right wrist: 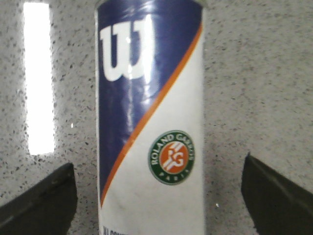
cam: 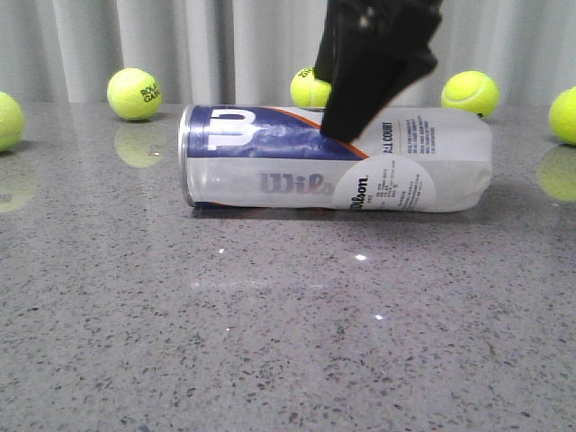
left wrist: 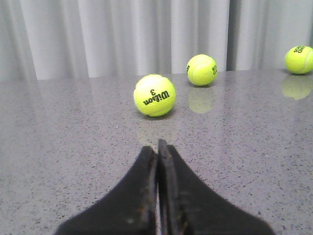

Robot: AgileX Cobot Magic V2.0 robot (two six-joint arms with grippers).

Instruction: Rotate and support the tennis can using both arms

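**Right arm lines up over the lying can**

The can lies on its side near the worktop's far edge. The right end effector hangs wide open astride it, gripping nothing; the left end effector is closed, empty.

The tennis can is lying lengthwise on the speckled grey desk, showing a navy panel with a white W, an orange diagonal stripe and a round green and orange Roland Garros badge on its white part. The right gripper is sitting with its jaws spread wide, one dark finger on each side of the can, neither touching it. A bright strip of light is reflecting off the desk beside the can.
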